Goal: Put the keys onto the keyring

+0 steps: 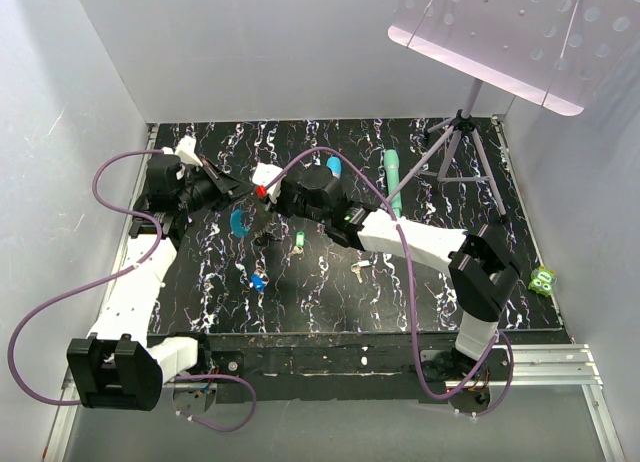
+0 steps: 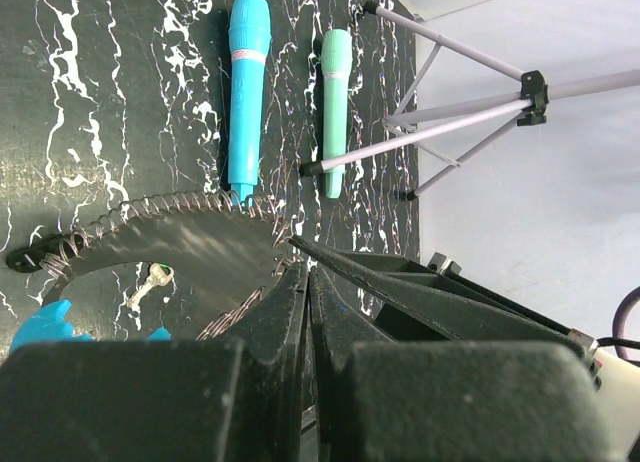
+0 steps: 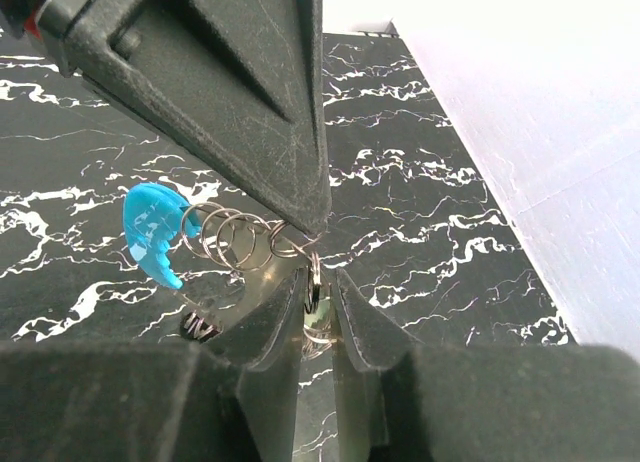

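Locate the keyring [image 1: 238, 223] held up off the desk [image 1: 330, 302] between the two arms, with its blue band [image 3: 150, 227] lowest. Note the left jaws clenched on its wire-coil chain [image 2: 150, 207] (tips pressed flat together in the left wrist view). Note the right jaws nearly closed, grasping the chain's end loop just beneath the tip of the left jaws. Find a green key [image 1: 298, 240], a blue key [image 1: 258, 280] and a cream key [image 1: 358, 270] lying apart on the desk below. See the blue wand [image 2: 247, 92] and teal wand [image 2: 335, 107] side by side near the tripod [image 1: 460, 132].
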Controlling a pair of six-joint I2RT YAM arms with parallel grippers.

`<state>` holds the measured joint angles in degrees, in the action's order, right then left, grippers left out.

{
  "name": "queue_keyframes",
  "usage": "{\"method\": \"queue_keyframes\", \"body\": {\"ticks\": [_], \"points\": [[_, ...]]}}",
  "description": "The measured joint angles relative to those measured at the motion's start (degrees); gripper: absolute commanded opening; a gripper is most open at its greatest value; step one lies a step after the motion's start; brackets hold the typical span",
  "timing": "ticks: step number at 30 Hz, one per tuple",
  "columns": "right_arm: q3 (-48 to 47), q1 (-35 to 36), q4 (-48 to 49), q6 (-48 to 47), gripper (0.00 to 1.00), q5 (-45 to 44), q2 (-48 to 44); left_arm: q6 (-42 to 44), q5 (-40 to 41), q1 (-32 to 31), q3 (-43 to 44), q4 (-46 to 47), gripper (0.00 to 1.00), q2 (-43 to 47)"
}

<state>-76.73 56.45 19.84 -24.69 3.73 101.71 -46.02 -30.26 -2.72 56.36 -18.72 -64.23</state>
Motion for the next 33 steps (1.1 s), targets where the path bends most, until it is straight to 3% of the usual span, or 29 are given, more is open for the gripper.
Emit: {"method": "queue_keyframes", "body": {"ticks": [7, 12, 23, 30, 32, 33], "points": [[-0.5, 0.0, -0.4, 0.4, 0.21, 1.0, 0.0, 0.7, -1.5, 0.0, -0.9, 0.4, 0.00, 0.3], [-1.6, 0.0, -2.2, 0.8, 0.47, 1.3, -0.1, 2.9, -2.5, 0.0, -0.9, 0.8, 0.00, 0.3], [-10.2, -1.0, -18.0, 2.0, 0.57, 9.2, -1.7, 16.2, -7.8, 0.4, -0.7, 0.0, 0.00, -1.2], [-20.8, -6.3, -35.5, 0.8, 0.68, 24.2, -1.7, 27.8, -11.0, 0.7, 0.8, -1.9, 0.00, -2.3], [-25.3, -8.8, -43.7, -1.4, 0.69, 30.8, -1.5, 30.6, -11.7, 0.7, 0.8, -1.9, 0.00, -1.6], [-31.5, -11.7, -52.4, -4.3, 0.69, 37.9, -0.9, 34.7, -13.4, 0.7, 0.8, -1.7, 0.00, 0.2]]}}
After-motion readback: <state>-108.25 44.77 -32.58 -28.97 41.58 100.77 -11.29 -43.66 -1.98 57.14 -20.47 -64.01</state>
